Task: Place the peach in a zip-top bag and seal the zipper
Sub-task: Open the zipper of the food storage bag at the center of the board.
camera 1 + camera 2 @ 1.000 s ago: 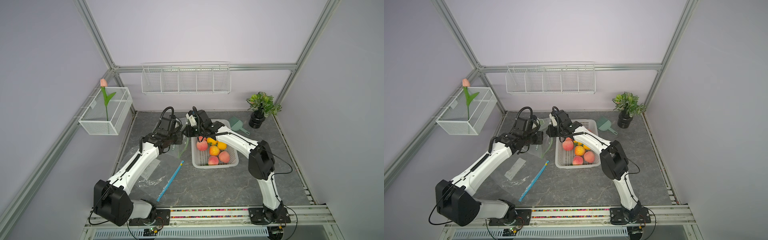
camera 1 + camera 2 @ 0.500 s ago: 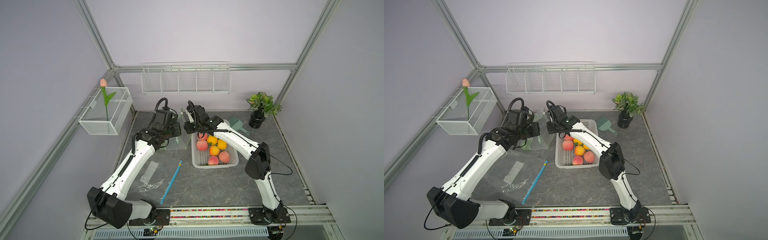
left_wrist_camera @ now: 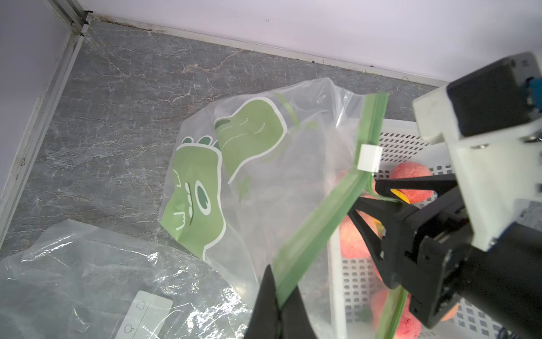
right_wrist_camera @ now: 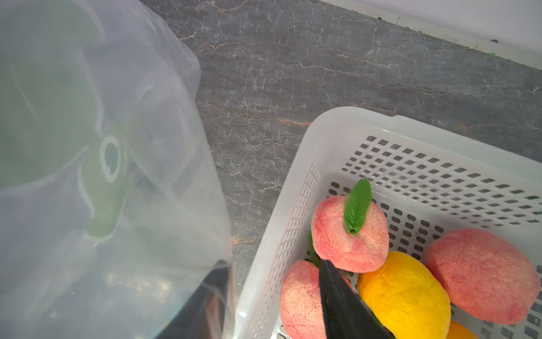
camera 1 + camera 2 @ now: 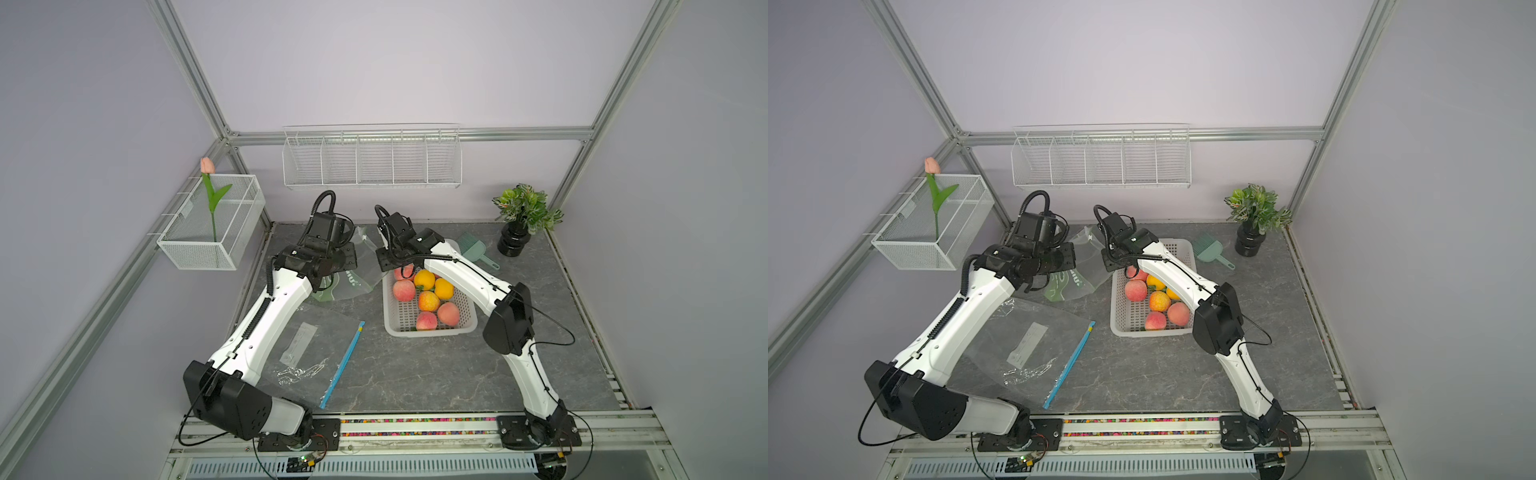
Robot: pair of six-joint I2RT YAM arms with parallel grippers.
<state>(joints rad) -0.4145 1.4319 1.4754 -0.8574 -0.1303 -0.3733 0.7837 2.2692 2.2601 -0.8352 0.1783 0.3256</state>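
Observation:
The zip-top bag (image 5: 361,266) (image 5: 1084,266) is clear with a green dinosaur print and a green zipper strip, and it hangs above the table just left of the basket. My left gripper (image 3: 281,278) is shut on that strip; a white slider (image 3: 369,158) sits further along it. My right gripper (image 4: 272,262) (image 3: 365,195) is open at the bag's mouth. One of its fingers shows through the bag's film (image 4: 102,146), and the other is over the basket. Several pink peaches (image 5: 403,289) (image 4: 349,232) lie in the basket with yellow fruit.
The white perforated basket (image 5: 428,332) (image 4: 322,126) stands mid-table. A second clear bag (image 5: 307,345) with a blue zipper lies flat at the front left. A green scoop (image 5: 473,250) and a potted plant (image 5: 523,216) are at the back right.
My left arm has carried the bag up and toward the back left. My right gripper's jaws have spread wider. The left gripper stays shut on the strip.

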